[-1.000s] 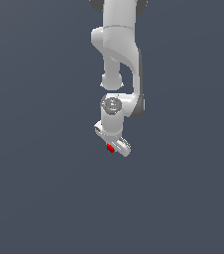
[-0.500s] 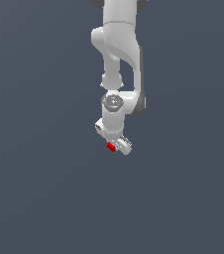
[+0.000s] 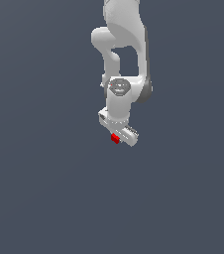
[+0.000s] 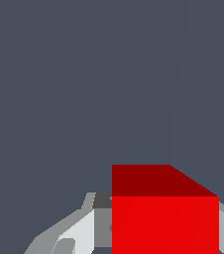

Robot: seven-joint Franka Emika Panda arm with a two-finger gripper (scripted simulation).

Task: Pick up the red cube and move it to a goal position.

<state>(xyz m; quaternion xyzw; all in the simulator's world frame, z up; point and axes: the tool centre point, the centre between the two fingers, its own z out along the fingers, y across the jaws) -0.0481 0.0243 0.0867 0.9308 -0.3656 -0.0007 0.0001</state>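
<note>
The red cube (image 4: pixel 165 223) sits at the lower right of the wrist view, its darker face turned away from the camera. A pale grey finger (image 4: pixel 79 230) of the pincer (image 4: pixel 158 233) presses one side; another sliver shows opposite. Plain grey-blue lies behind.

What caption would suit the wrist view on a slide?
Close-up from the wrist: the red cube held between the gripper's pale fingers, plain grey ground beyond.
</note>
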